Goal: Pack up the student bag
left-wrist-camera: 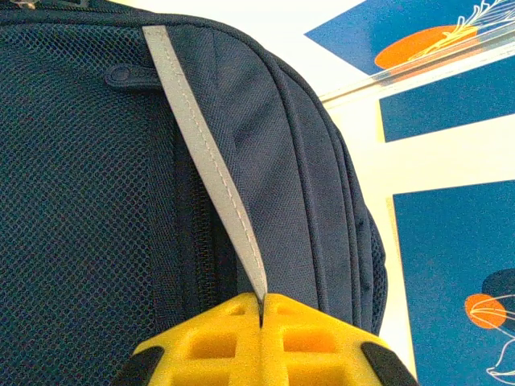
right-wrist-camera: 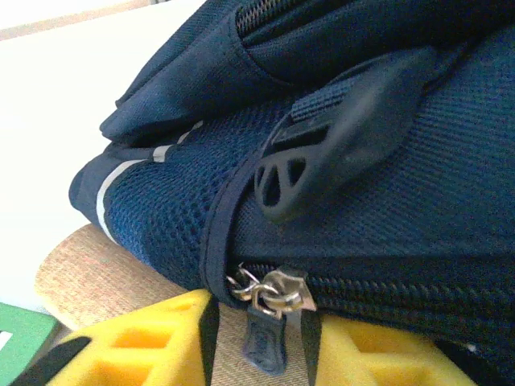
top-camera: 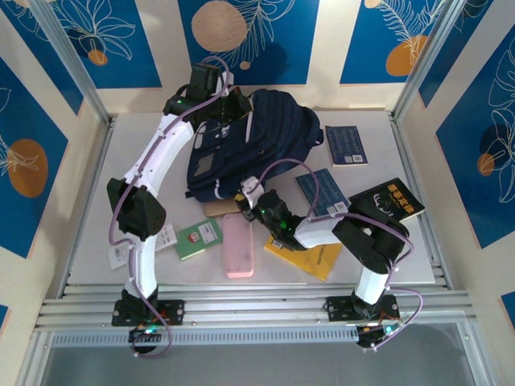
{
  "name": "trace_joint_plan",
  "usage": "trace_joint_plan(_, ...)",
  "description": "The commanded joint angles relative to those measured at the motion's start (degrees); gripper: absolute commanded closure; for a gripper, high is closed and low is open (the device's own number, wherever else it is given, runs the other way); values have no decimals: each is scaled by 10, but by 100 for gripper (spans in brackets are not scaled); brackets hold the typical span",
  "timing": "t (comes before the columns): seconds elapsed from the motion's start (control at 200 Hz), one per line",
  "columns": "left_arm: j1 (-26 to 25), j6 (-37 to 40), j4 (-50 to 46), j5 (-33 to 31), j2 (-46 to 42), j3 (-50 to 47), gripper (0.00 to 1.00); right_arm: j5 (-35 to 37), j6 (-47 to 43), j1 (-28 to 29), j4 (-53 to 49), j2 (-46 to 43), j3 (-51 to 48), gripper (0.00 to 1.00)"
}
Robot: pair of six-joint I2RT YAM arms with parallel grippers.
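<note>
The student bag (top-camera: 273, 129) touches right claw (right-wrist-camera: 261, 326)

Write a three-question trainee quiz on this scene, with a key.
1. True or false: the pink case lies inside the student bag.
2. What sits between the fingers of the right gripper? A) zipper pull B) book C) pen
3. Fill in: the left gripper is shut on the bag's grey ____.
Key: 1 false; 2 A; 3 stripe.
</note>
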Motion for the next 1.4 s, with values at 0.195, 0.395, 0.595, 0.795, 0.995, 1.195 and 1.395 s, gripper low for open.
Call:
trace_joint_plan(0.195,-8,1,55,-6,-19,7,100,-30,10,-8,-18,8,19,99)
trace_joint_plan(0.395,-8,33,40,-19,-7,9,100,-70,29,-22,-41,-34,-15,100)
trace_joint_plan(0.595,-7,50,-20,-24,2,8,57,-154,79,-37,-72,-69,-30,100)
trace_joint_plan(0.795,13,31,16,-57,-129,-188,37,-197,132,-44,-72,-88,-42,100)
trace_joint_plan(0.995,49,-59,117,-45,-296,-475,30,-213,193,-48,-67,-82,-45,100)
trace_joint_plan(1.195,49,-190,211,-36,-387,-692,28,-213,241,-56,-43,-76,-45,100)
trace_joint_plan(1.395,31,-297,285,-74,-412,-791,29,-216,274,-56,-22,-69,-40,100)
